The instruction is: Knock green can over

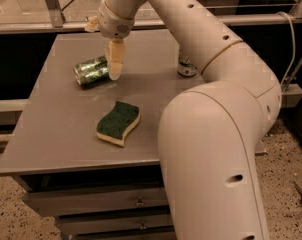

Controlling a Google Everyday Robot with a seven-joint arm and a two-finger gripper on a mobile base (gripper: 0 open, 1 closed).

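The gripper (114,70) is pointing down; its opening cannot be told. The green can (90,72) is lying sideways right beside its tip.

Nothing legible is showing anywhere.
The green can (91,71), lying beside the gripper (114,69) towards the far left corner of the desk (56,134), is showing no readable label.

Green can (92,70), pale-mottled, on its side on the table (51,134), the gripper (114,70) just at its right-hand end

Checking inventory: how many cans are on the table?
2. The green can lies on its side beside the gripper; a second can sits partly hidden behind the arm. More may be hidden.
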